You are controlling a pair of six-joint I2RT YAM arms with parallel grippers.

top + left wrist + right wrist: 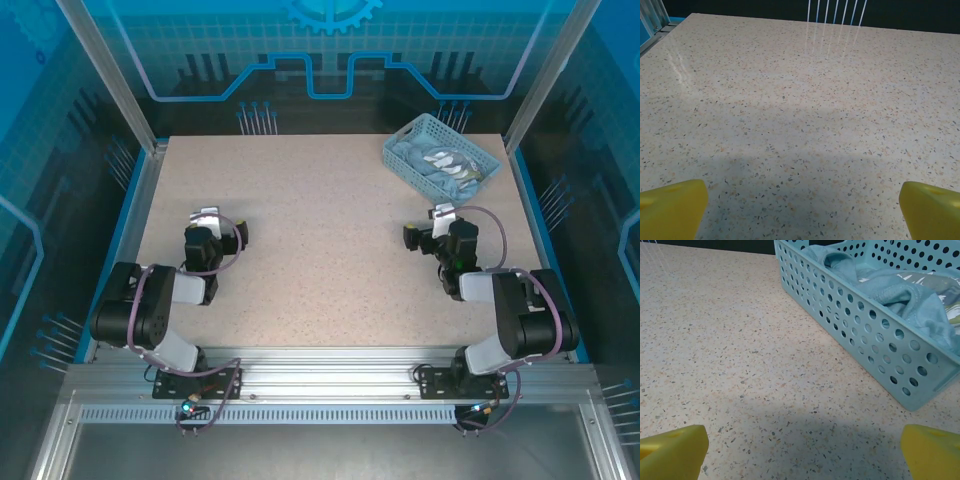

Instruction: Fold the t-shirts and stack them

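At the near edge of the table (320, 270), two black arms are fixed to a metal bar (330, 365). The left arm (150, 310) is folded up on the left side. The right arm (515, 315) is folded up on the right side. Both point toward the far side.

The left gripper (800, 212) sits low over the speckled table top. Its yellow fingers (670, 210) are spread wide, one in each bottom corner of its wrist picture. Just table top shows between them. The right gripper (802, 452) is spread wide too, and its yellow fingers (670, 452) hold no cloth. The two grippers are well apart from each other.

Past the right gripper and a bit to its right stands a basket (855, 325). It is light blue plastic with rows of round holes in its walls. It is in the far right corner of the table, turned at a slant. The gripper is near it but not touching.

The t-shirts (900, 290) are inside the basket. They are soft and pale blue, close to the basket's own color. They lie in a crumpled heap, not folded, with bumps and wrinkles. A stitched hem runs along one fold. White print (447, 160) peeks out in the middle of the heap. I cannot tell how many shirts are in there.
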